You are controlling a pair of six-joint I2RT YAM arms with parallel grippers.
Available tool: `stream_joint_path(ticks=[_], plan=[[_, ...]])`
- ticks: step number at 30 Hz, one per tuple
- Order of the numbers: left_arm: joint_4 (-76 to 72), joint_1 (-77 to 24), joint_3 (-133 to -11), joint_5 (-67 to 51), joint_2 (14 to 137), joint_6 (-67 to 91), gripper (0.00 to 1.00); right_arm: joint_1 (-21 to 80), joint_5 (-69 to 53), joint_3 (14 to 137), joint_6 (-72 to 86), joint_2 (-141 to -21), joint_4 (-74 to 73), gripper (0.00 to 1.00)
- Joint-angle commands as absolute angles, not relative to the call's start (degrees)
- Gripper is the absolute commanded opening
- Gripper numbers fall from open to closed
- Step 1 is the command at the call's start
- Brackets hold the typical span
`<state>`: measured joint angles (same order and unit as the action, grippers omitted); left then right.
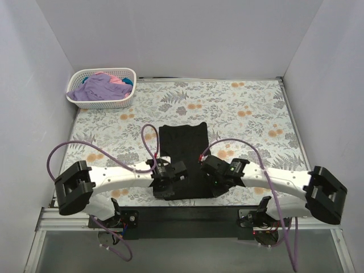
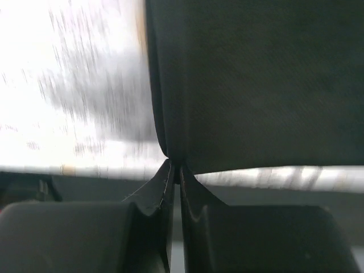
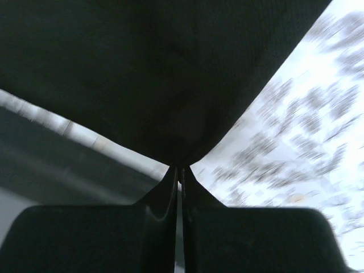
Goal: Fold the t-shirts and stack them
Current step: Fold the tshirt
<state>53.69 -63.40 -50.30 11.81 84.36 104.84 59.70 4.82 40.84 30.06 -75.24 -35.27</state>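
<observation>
The bench (image 1: 250, 114) wears a pale cover printed with grey leaves and orange blooms. A black t-shirt (image 1: 182, 149) lies on its near middle, a narrow dark oblong running near to far. A white lattice basket (image 1: 98, 103) stands in the far left corner

White walls (image 1: 182, 34) enclose floral-patterned table (image 1: 244, 122); white lattice basket (image 1: 99, 103) in far-left corner.

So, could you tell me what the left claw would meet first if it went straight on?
The black t-shirt: the left claw is shut on its edge, so cloth lies directly ahead; what is beyond it is unclear.
</observation>
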Motion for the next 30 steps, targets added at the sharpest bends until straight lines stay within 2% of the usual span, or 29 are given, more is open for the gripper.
stream_joint_path(ticks=[1,4,6,12,18,21,30], plan=[[62.6,-73.3,-47.7,6.7,78.0,115.8,0.00,64.9,-1.9,37.1,38.2,-67.4,-42.8,0.01],[64.0,-80.9,-45.8,2.5,76.6,122.3,0.00,70.8,-4.3,34.9,44.7,-62.8,-45.3,0.01],[64.2,-82.6,-46.1,1.2,76.0,123.7,0.00,72.2,-6.0,35.0,45.8,-60.4,-46.4,0.01],[71.5,-82.1,-55.4,7.4,74.5,122.4,0.00,71.2,-0.9,48.6,41.8,-60.3,-54.4,0.01],[70.4,-73.5,-60.8,9.8,72.7,113.2,0.00,65.4,1.2,61.7,34.5,-66.9,-58.5,0.01],[67.1,-66.4,-61.3,9.6,70.8,108.3,0.00,61.0,0.4,65.8,30.5,-69.7,-58.5,0.01],[62.5,-53.7,-64.9,11.1,69.8,97.9,0.00,49.4,-5.1,77.6,19.7,-78.5,-58.6,0.01]])
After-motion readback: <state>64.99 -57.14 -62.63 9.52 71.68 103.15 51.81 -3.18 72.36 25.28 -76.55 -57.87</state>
